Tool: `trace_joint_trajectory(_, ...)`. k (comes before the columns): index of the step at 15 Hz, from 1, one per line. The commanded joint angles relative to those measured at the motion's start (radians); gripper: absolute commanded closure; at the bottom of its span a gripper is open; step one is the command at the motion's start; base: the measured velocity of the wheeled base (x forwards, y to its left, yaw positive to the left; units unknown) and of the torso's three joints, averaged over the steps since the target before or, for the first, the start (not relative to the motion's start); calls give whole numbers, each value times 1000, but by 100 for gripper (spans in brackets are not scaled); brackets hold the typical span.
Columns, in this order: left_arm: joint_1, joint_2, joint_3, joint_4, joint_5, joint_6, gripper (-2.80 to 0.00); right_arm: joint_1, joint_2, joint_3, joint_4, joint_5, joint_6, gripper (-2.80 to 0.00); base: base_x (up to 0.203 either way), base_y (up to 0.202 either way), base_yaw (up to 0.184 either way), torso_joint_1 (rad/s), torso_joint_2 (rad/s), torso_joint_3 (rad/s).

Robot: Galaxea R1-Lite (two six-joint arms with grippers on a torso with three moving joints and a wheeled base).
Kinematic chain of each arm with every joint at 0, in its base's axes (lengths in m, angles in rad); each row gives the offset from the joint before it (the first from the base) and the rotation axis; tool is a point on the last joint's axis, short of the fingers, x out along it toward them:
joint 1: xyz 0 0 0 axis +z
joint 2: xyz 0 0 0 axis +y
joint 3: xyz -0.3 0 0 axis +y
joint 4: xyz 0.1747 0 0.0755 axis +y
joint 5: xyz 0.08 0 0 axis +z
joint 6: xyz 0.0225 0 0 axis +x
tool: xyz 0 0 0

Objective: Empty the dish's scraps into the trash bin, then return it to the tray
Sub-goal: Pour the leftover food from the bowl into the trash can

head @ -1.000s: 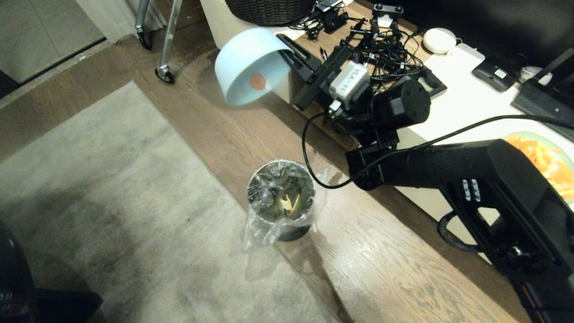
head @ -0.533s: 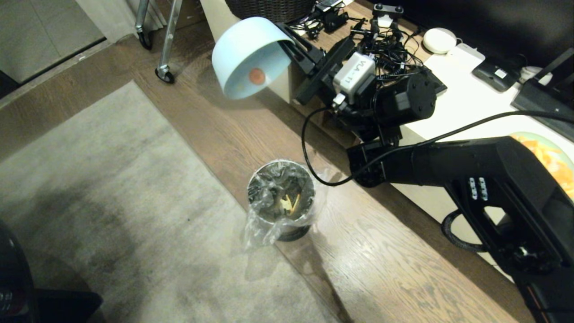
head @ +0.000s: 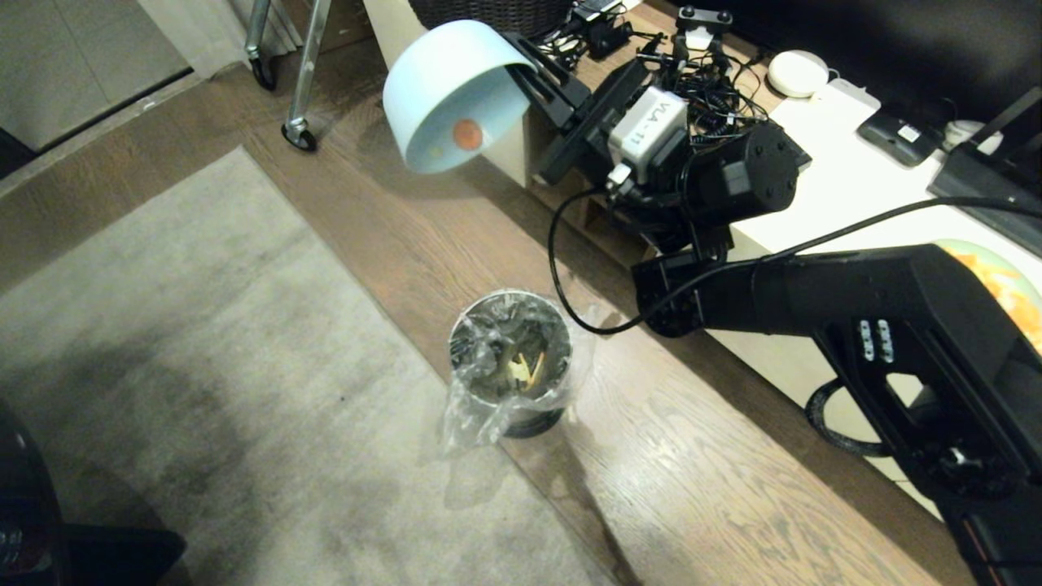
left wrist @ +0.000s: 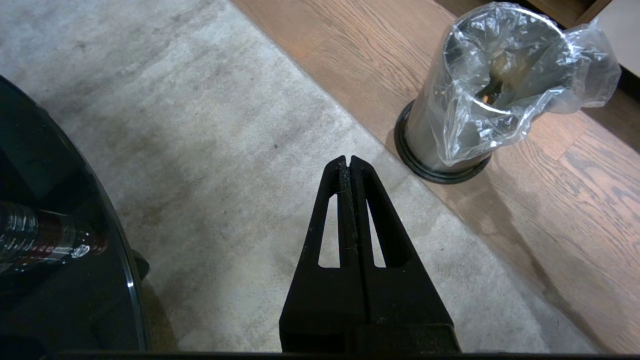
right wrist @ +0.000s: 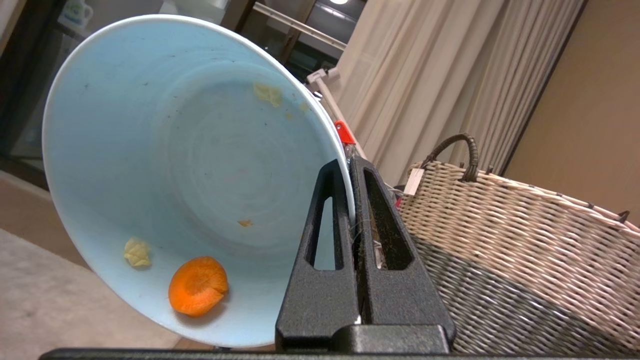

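Two grippers show: the right gripper (head: 533, 69), upper centre, pinches the tipped dish (head: 448, 94) by its rim; scraps (head: 527, 368) lie in the trash bin (head: 511, 362), centre; left gripper (left wrist: 348, 162) clenched, empty.

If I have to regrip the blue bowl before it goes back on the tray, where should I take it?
Probably where the right gripper pinches it now: on the bowl's thin rim, one finger inside, one outside, coming from the side away from the stuck carrot slice. The rim is the only narrow edge on this wide bowl.
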Motion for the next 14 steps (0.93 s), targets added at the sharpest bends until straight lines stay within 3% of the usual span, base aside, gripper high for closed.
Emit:
trace_joint_trajectory(1,0,0,0,0,1,-1,0,1,-8,-2,-48,4,-6,0,0,0,0,0,0,0)
trace_joint_trajectory(14,0,0,0,0,1,-1,0,17,-26,-3,-48,4,6,0,0,0,0,0,0,0)
